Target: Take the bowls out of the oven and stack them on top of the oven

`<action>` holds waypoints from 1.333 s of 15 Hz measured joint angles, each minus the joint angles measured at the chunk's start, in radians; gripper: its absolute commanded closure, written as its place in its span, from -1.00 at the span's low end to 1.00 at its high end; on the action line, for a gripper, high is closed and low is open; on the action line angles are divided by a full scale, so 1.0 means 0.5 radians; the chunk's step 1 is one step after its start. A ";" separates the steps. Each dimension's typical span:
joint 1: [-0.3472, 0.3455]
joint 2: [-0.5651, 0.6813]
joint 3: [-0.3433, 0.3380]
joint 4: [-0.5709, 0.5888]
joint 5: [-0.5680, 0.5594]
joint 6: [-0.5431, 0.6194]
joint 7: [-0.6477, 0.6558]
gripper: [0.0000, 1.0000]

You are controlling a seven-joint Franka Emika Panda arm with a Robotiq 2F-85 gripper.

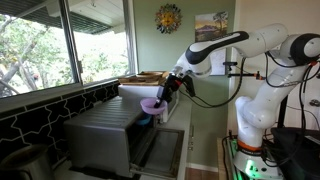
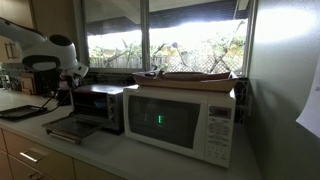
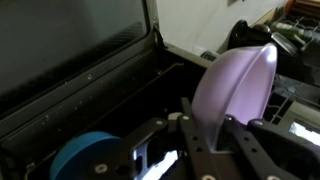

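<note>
One lilac bowl pinched between gripper fingers | blue bowl (partly hidden) inside oven | door down

I work in a kitchen lit by daylight. A wide window shows green trees outside, and a band of dark tiles runs below it. The far wall is pale green, with a sun-shaped ornament and a small unframed picture hung side by side. In an exterior view the pale worktop carries a white microwave with a flat wooden tray on top. Wooden drawers sit beneath the worktop.
</note>
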 measured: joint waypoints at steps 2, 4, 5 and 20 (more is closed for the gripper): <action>-0.023 0.072 0.048 0.072 -0.002 0.155 0.111 0.91; -0.061 0.169 0.120 0.131 -0.047 0.285 0.270 0.91; -0.085 0.225 0.161 0.156 -0.098 0.341 0.375 0.91; -0.268 0.519 0.264 0.432 -0.881 0.458 1.503 -1.00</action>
